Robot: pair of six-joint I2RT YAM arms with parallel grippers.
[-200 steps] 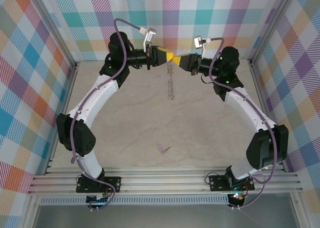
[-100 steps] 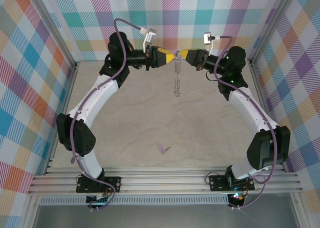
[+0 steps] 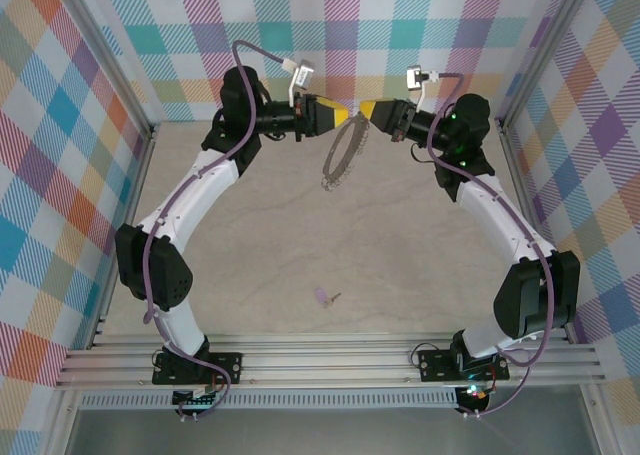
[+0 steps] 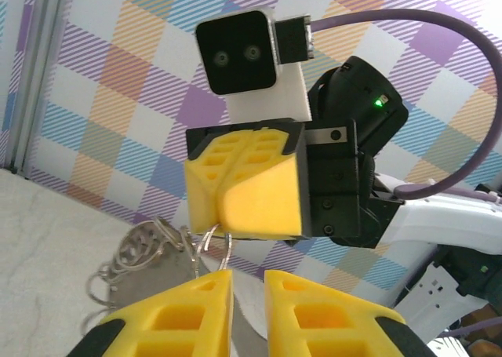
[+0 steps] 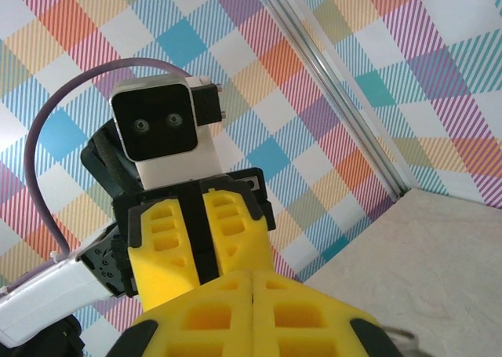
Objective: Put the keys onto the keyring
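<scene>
Above the far end of the table (image 3: 420, 255), close to the chequered back wall (image 3: 340, 35), we find the two arms meeting nose to nose. We read the left gripper (image 3: 346, 115) as just opening: in the left wrist view its yellow fingers (image 4: 188, 314) stand nearly together, with grey metal in the narrow slot between them. We read the right gripper (image 3: 367, 111) as clamped on the keyring. In the right wrist view its fingers (image 5: 204, 310) press flat against each other, and in the left wrist view thin wire loops come out just beneath its tips. The keyring hangs from the right gripper alone, tilted so that the top view shows a slanted oval, its rim fringed with small silvery pieces. The key (image 3: 322, 296), lilac-headed, lies flat on the table, well apart from the keyring, toward the near edge and between the two arm bases.
</scene>
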